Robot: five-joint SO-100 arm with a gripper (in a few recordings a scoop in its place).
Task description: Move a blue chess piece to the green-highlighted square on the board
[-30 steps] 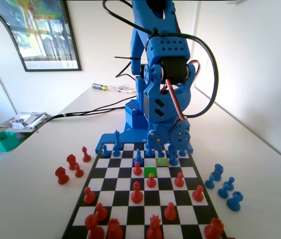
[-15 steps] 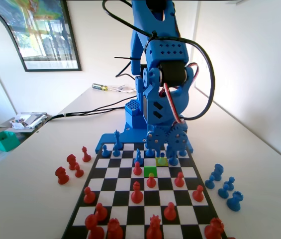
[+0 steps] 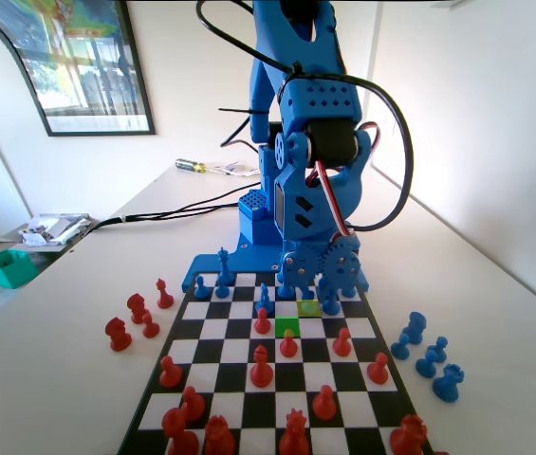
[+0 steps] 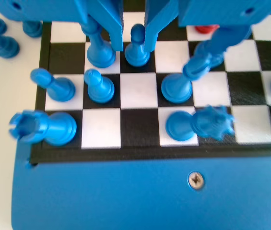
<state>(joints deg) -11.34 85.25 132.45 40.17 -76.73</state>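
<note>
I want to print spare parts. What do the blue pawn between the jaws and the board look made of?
The blue pawn looks like moulded or printed plastic: one uniform blue, with a soft sheen on its round head. The board seems a thin flat sheet with printed black and white squares, matte to slightly glossy; whether card, vinyl or plastic cannot be told.

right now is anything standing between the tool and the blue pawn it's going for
Nothing visible is. In the wrist view the tool hangs with one jaw on either side of the blue pawn, open and not pressed to it. A taller blue piece stands just left of the left jaw, outside the gap.
</note>
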